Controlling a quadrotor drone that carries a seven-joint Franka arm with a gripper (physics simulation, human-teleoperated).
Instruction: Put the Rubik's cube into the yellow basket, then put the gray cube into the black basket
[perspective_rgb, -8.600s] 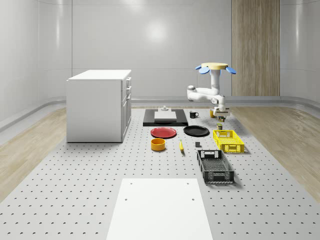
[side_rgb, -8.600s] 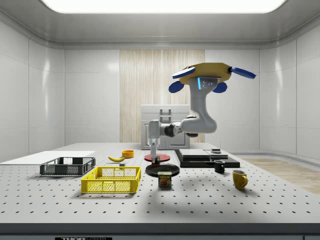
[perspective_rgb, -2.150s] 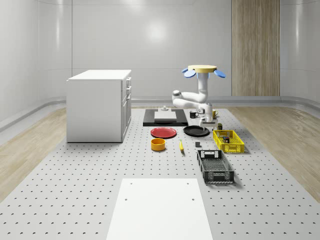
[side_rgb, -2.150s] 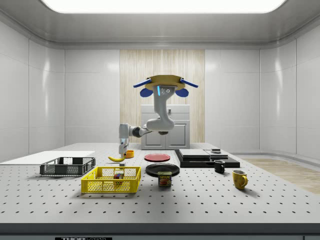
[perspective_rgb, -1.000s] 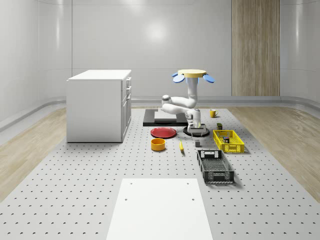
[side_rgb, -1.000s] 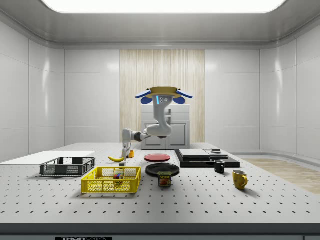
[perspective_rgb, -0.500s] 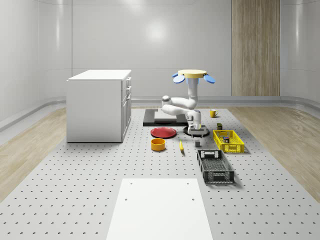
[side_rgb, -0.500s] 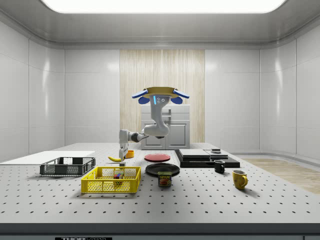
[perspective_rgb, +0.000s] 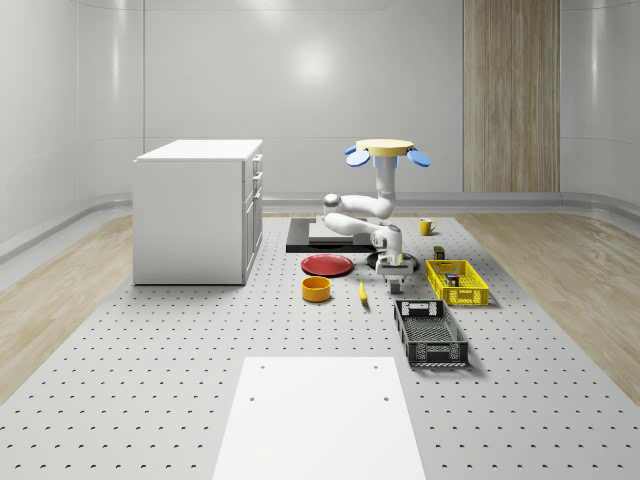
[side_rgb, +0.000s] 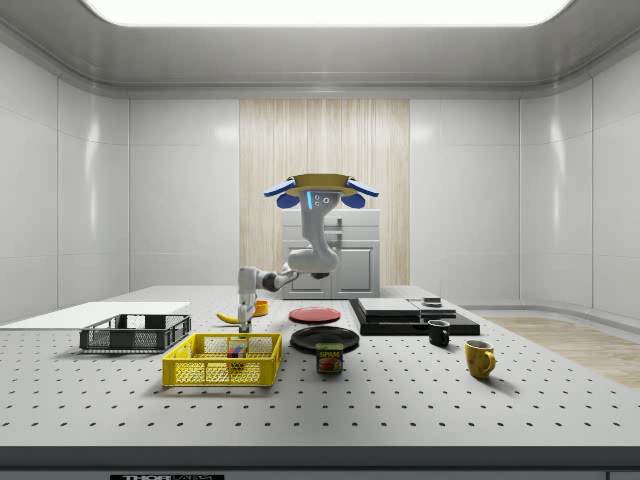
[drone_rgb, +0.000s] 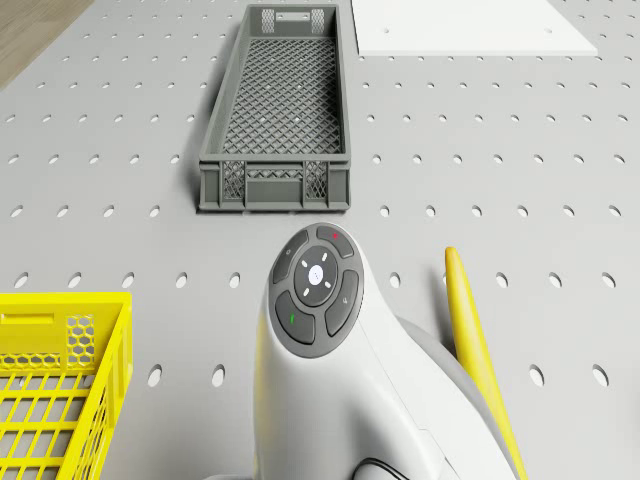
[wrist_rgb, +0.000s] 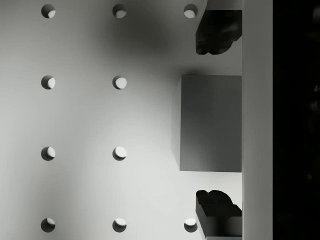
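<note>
First half done, I judge: Rubik's cube (side_rgb: 236, 350) lies in the yellow basket (side_rgb: 222, 361). I hover over the table's (perspective_rgb: 150, 390) middle; my gripper (wrist_rgb: 218, 121) hangs spread wide, holding nothing, straddling the gray cube (wrist_rgb: 210, 122) just above it. Black basket (drone_rgb: 277, 112) waits nearby; grasp and carry remain.

Light is bright and even, coming from a broad ceiling panel (side_rgb: 320, 10) seen in the side view. A soft glare patch sits on the glossy back wall (perspective_rgb: 315, 65). Shadows on the worktop (perspective_rgb: 150, 380) are faint and diffuse. In the wrist view a dark, soft shadow spreads over the worktop around the end effector (wrist_rgb: 218, 122) and beside the gray cube (wrist_rgb: 210, 122). Renders are crisp, without blur or edge distortion.
</note>
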